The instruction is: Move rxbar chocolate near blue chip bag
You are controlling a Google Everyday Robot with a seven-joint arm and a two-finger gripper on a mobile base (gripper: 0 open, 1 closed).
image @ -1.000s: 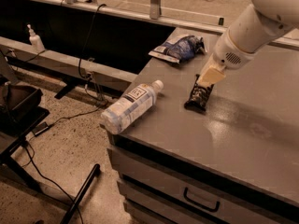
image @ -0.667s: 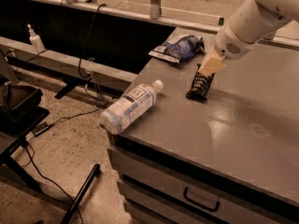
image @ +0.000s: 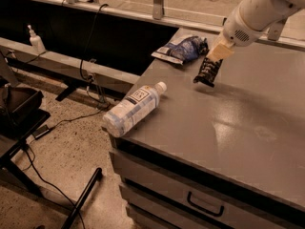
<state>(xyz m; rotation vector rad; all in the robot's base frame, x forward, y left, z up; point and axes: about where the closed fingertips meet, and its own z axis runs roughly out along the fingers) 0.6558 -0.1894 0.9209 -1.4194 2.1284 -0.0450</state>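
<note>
The rxbar chocolate [image: 208, 71], a small black wrapper bar with white lettering, hangs from my gripper [image: 218, 54]. The gripper is shut on the bar's top end and holds it tilted, just above the grey table [image: 248, 128]. The blue chip bag [image: 183, 48], wrinkly blue with a silvery-white end, lies flat near the table's far left corner, a short way left of the bar. The white arm reaches in from the upper right.
A clear plastic water bottle [image: 133, 109] lies on its side at the table's left edge, its base overhanging. The table front has a drawer with a handle [image: 205, 205]. Cables, a dark bin [image: 16, 104] and a stand leg are on the floor at left.
The gripper has carried the black bar up and away across the table, closer to the blue chip bag. The bottle and the bag have not moved.
</note>
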